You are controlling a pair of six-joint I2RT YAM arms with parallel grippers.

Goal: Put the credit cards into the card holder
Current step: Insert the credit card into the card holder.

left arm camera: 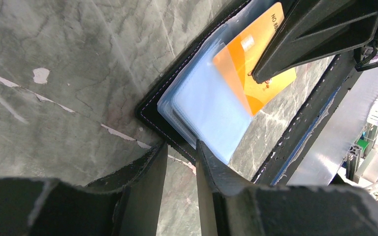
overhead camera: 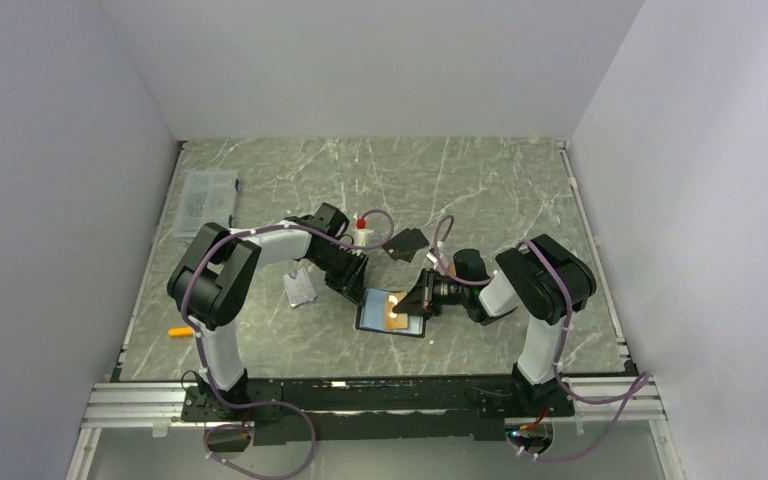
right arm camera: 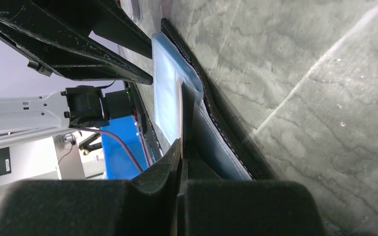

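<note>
- Credit card [left arm camera: 238,69], orange, one: pinched edge-on in the closed right tool [right arm camera: 181,143], partly inside a clear pocket of the card holder [left arm camera: 148,112].
- Right arm reaches leftward, low over the bench [overhead camera: 260,170], forearm nearly level.
- Left tool [left arm camera: 181,147] points down with its jaws partly apart, tips at the holder's black edge; whether they press it I cannot tell.
- One holder lies open at mid-bench; black cards [overhead camera: 406,241] lie beyond it, count unclear.

Two arms, left arm [overhead camera: 218,285], right arm [overhead camera: 548,282], one open wallet [overhead camera: 372,316], one orange card [overhead camera: 397,310], black cards [overhead camera: 406,242] above centre, count unclear, one clear box [overhead camera: 208,190] upper left, one clear sleeve [overhead camera: 300,288], one red-capped bottle [overhead camera: 361,232], one orange bit [overhead camera: 180,331] left.
</note>
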